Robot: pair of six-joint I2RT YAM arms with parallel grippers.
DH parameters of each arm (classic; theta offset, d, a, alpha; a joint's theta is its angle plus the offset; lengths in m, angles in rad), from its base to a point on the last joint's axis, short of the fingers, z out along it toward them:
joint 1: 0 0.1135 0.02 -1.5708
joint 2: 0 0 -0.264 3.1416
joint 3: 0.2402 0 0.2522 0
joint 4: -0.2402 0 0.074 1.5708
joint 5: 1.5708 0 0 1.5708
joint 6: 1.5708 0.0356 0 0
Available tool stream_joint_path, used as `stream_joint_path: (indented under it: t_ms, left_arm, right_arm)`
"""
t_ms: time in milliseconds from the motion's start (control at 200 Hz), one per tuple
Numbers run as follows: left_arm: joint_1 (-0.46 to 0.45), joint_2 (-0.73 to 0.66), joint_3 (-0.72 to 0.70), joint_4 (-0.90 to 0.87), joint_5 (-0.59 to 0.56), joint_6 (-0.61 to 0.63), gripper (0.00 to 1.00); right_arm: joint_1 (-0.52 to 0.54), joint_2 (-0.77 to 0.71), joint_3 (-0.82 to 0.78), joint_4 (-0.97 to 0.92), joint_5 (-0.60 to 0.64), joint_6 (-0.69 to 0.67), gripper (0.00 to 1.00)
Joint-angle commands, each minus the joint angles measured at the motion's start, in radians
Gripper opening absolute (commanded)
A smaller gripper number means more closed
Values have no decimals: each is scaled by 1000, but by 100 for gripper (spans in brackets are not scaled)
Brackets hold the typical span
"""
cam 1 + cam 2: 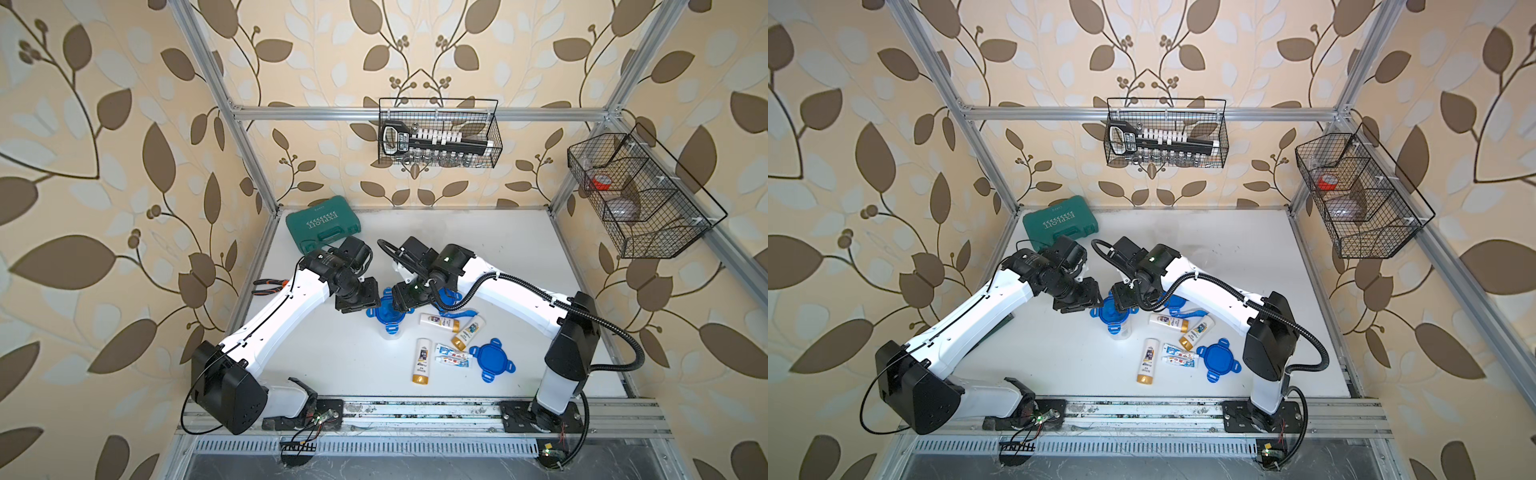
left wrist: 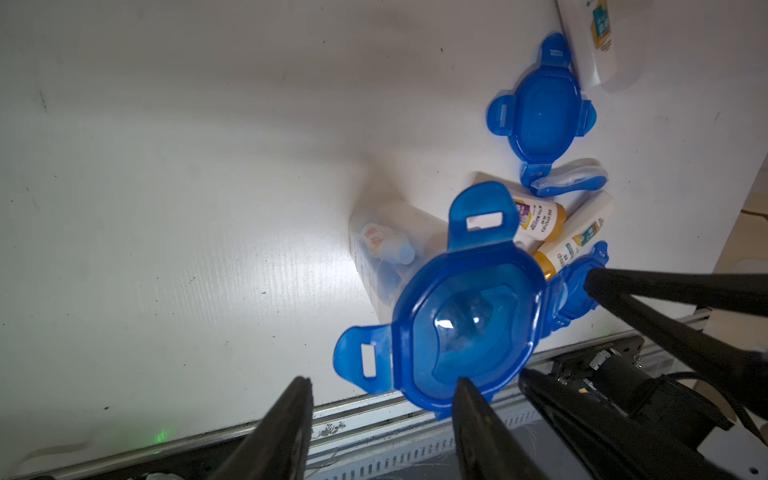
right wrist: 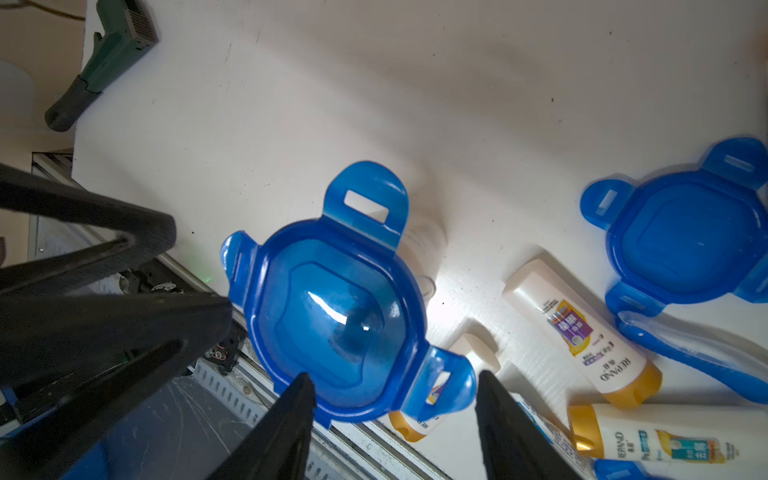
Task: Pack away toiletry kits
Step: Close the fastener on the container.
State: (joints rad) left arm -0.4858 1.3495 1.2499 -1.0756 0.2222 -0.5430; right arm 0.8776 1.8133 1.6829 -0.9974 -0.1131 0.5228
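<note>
**A:** Top views first; where is the kit?

**B:** In both top views the clear jar stands mid-table with its blue four-tab lid on top; the left gripper and right gripper crowd it from either side; gold-capped bottles, toothpaste tubes and a loose lid lie near it, toward the right arm; the green tool case sits well apart at the back.

**A:** Left wrist?

**B:** Its jaws stand half parted and clamp nothing; one fingertip overlaps the lid's rim; a splayed tab lies between the two; a small tube shows through the jar wall.

**A:** Right wrist?

**B:** Much the same; the jaws are half parted astride another tab, with nothing pinched.

**A:** How will it handle?

**B:** I judge it light, tall and tippy; the wall is thin and smooth, so probably slippery; the lid looks stiff, though its tabs hinge; so take the tabs, pressing each down while the opposite side is steadied.
</note>
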Motion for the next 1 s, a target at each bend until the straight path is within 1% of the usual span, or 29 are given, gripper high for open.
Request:
stream_joint_path:
  t_ms: [0, 300, 705, 870, 995]
  left_arm:
    - [-11, 26, 31, 1, -33, 2, 56]
    - [-31, 61, 12, 19, -32, -8, 56]
    - [-46, 85, -22, 43, -26, -23, 53]
    - [-47, 85, -56, 55, -22, -42, 52]
    - [-48, 85, -61, 56, -33, -45, 53]
  right_arm:
    - [-10, 24, -15, -3, -14, -22, 62]
    - [-16, 46, -38, 13, -34, -32, 60]
    - [-41, 48, -87, 51, -73, -35, 55]
    - [-42, 43, -101, 62, -82, -32, 56]
    - [-46, 34, -82, 47, -53, -40, 60]
